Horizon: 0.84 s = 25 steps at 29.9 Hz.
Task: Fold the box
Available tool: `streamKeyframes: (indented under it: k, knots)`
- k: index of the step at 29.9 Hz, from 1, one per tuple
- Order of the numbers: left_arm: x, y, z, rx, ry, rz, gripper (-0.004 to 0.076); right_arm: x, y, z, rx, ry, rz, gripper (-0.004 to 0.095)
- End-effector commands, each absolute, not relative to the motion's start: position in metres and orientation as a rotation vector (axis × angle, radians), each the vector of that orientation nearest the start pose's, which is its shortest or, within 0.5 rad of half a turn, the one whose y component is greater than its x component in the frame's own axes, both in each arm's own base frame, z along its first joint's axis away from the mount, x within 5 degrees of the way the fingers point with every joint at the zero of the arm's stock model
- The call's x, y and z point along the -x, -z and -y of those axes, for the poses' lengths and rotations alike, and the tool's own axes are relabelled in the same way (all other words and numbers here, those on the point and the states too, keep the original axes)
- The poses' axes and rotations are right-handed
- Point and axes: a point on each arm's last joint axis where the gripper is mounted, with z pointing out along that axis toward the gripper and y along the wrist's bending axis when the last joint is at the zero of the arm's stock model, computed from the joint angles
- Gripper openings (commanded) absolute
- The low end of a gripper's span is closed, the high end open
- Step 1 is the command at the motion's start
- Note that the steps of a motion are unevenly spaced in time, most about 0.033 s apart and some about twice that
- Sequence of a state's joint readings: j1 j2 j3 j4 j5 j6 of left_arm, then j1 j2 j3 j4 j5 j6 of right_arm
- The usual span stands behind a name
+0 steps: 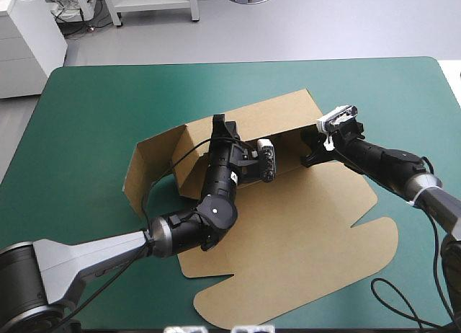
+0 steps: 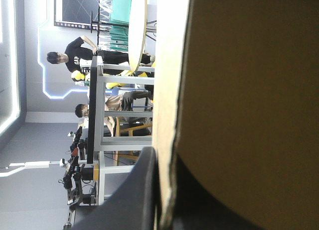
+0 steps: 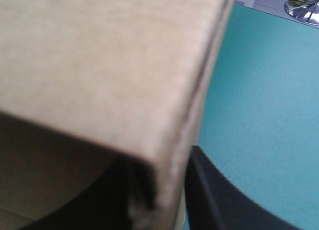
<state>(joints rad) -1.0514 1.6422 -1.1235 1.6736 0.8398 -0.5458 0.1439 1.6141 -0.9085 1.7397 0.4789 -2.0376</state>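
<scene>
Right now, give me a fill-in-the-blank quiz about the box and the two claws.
The box is made of ___ board.
The table cover is ___-green.
The left claw and right claw are both shut on raised ___ of the box.
Missing words: brown; teal; walls.

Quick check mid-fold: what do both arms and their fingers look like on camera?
Both arms are alike: the left arm and right arm have silver-grey outer links, black rounded joints and black forearms. Each ends in broad black fingers curved like fins.
</scene>
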Motion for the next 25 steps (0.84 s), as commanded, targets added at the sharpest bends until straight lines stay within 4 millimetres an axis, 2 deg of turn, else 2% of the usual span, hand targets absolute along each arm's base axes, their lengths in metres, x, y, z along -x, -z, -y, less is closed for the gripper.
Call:
streamKeyframes:
  k: [1, 8, 11, 13, 15, 17, 20, 22, 25]
  knots:
    - [-0.226, -0.326, 0.278, -1.31, -0.832, -1.168, -0.001, -0.327, -0.254, -0.101, 0.692, -0.559, -1.827, -0.0015]
    - [-0.226, -0.326, 0.278, -1.31, -0.833, -1.166, -0.0009, -0.326, -0.255, -0.102, 0.694, -0.576, -1.82, -0.0015]
    - [-0.226, -0.326, 0.278, -1.31, -0.833, -1.166, 0.003, -0.326, -0.256, -0.103, 0.698, -0.584, -1.815, -0.0015]
    - [-0.226, -0.326, 0.278, -1.31, -0.833, -1.166, 0.0097, -0.326, -0.256, -0.103, 0.696, -0.586, -1.816, -0.0015]
    - [-0.226, -0.326, 0.279, -1.313, -0.829, -1.164, 0.02, -0.326, -0.255, -0.101, 0.672, -0.583, -1.834, -0.0015]
    - [-0.225, -0.325, 0.28, -1.321, -0.819, -1.16, 0.0341, -0.328, -0.254, -0.1, 0.645, -0.571, -1.854, -0.0015]
    - [-0.225, -0.325, 0.28, -1.324, -0.811, -1.159, 0.0493, -0.33, -0.256, -0.099, 0.628, -0.557, -1.86, -0.0015]
    - [-0.225, -0.325, 0.28, -1.324, -0.811, -1.159, 0.0521, -0.334, -0.261, -0.099, 0.591, -0.544, -1.867, -0.0015]
    - [-0.225, -0.325, 0.28, -1.324, -0.811, -1.159, 0.0513, -0.34, -0.272, -0.098, 0.533, -0.554, -1.859, -0.0015]
